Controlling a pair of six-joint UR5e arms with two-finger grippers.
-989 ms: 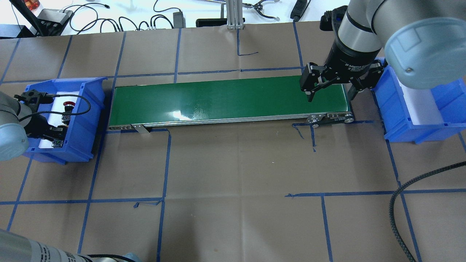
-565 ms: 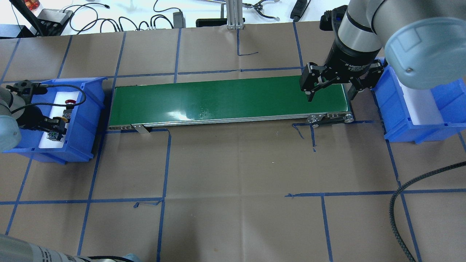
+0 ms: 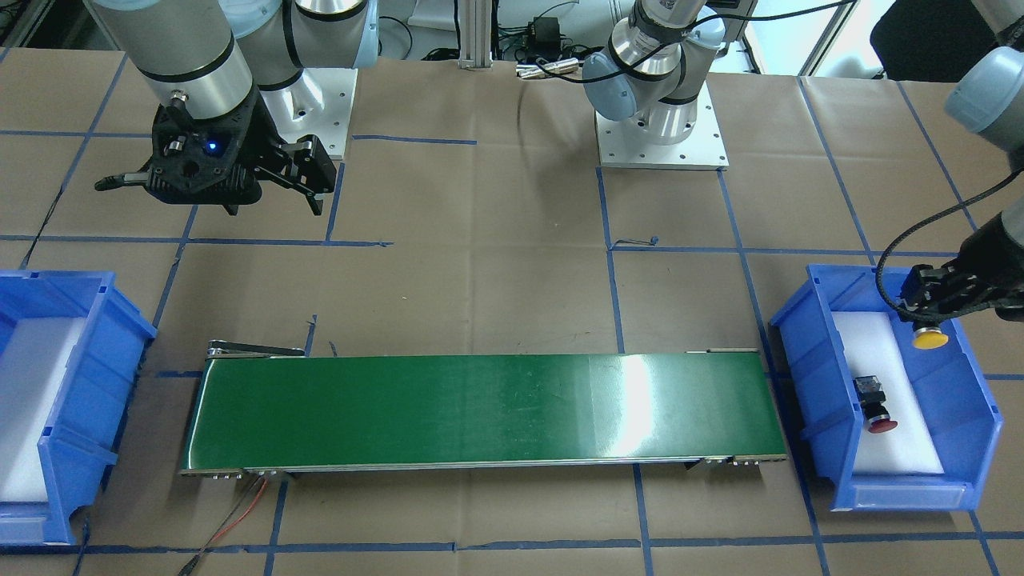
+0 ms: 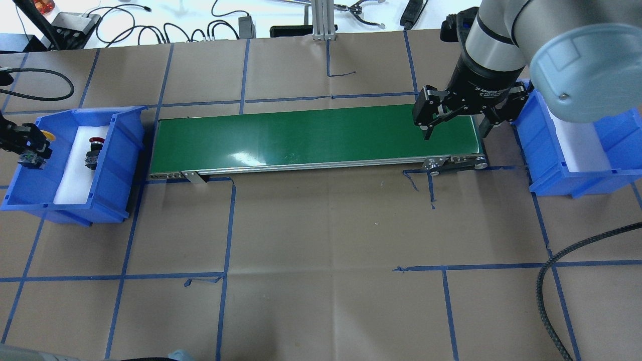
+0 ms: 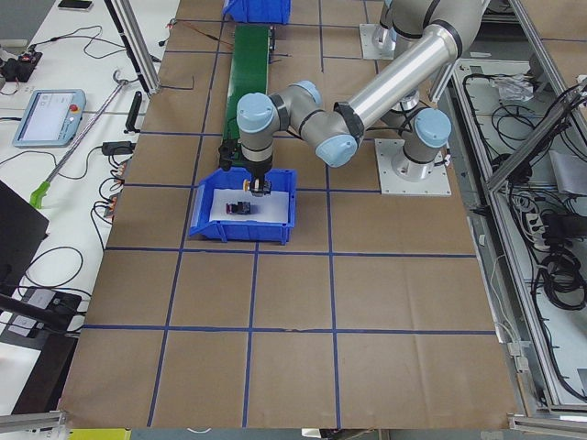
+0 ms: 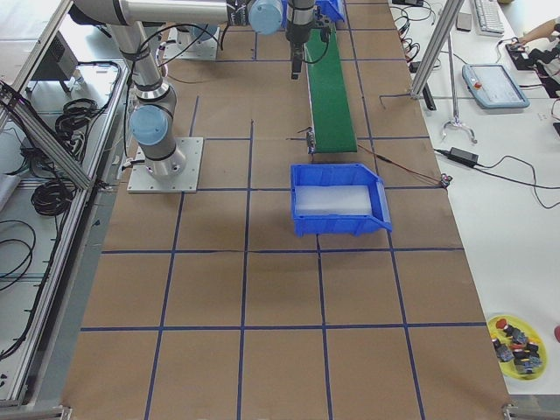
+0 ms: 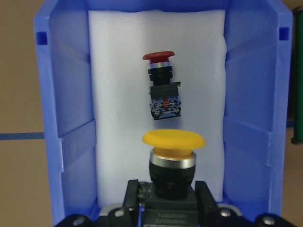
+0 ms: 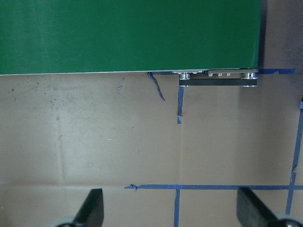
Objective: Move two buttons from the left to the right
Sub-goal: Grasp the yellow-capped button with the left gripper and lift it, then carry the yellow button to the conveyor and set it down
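Two buttons: both sit at the robot's left end of the table, one on the floor of the left bin [image 4: 119, 150] and one held over it.
Yellow button [image 7: 173, 140]: clamped by its black body between the fingers of the left gripper [image 7: 168, 190], with the mushroom cap pointing forward past the fingertips.
Left gripper: closed on the yellow button and poised above the bin's white foam liner [image 7: 118, 71], toward the bin's outer side in the overhead view.
Height of the yellow button: it appears lifted clear of the foam, though no view shows the gap plainly.
Red button [image 7: 162, 85]: lying on its side on the foam, just beyond the yellow cap in the left wrist view. Its red cap is turned away from the gripper and its contact block toward it.
Gap between them: the two buttons are near each other but apart.
Conveyor belt [image 4: 311, 134]: green, stretched between the left bin and the right bin [image 4: 546, 155].
Right gripper [image 4: 454, 125]: fingers spread wide and holding nothing, hanging over the bare table on the robot's side of the belt's right-hand end, just beside the right bin.
Right bin: blue, lined with white foam.
Table [image 4: 326, 225]: brown paper gridded with blue tape.
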